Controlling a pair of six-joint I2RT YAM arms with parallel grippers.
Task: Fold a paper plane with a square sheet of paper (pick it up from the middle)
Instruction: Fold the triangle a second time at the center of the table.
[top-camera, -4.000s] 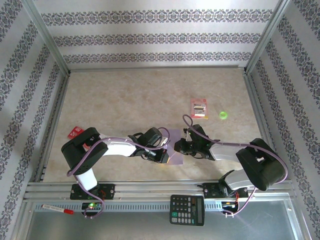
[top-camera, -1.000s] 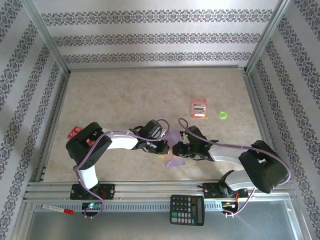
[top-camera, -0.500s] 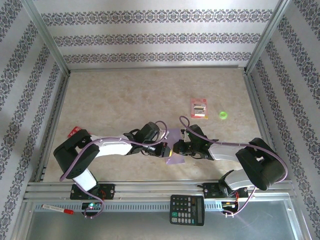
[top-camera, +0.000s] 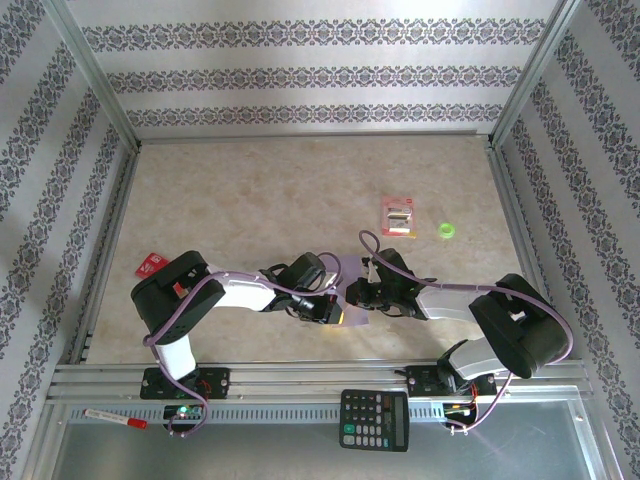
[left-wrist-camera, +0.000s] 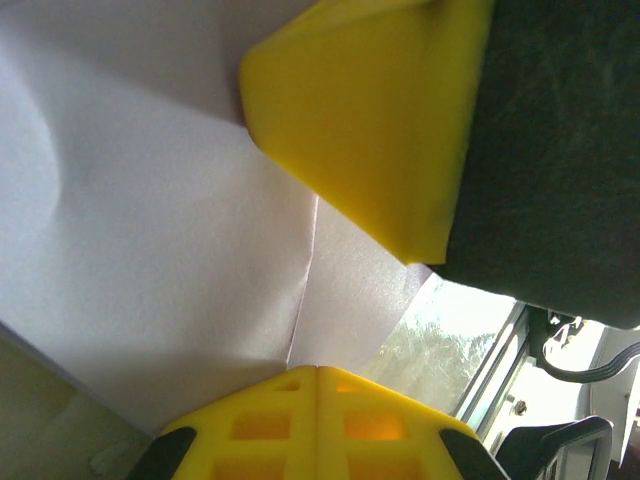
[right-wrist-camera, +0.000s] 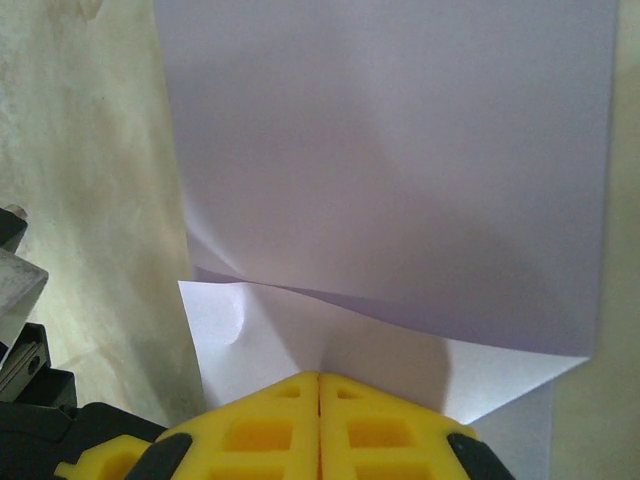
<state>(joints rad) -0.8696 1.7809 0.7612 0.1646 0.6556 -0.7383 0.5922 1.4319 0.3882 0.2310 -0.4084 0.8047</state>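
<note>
Mid-fold, lower centre of the top view. Pinching the square sheet of paper (right-wrist-camera: 390, 150) with left claw (left-wrist-camera: 317, 368) and right claw (right-wrist-camera: 319, 375), both pressed together. Next, probably: lay flat on table (top-camera: 250, 200), press crease.

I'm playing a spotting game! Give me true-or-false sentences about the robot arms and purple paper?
1. The left gripper and right gripper both pinch the pale lavender square sheet of paper. True.
2. The small green ring lies on the sheet. False: it lies on the table beside the red-and-white packet.
3. The black calculator sits on the metal ledge by the arm bases. True.
4. The sheet is already a pointed plane. False: it just has a fold and creases.
</note>
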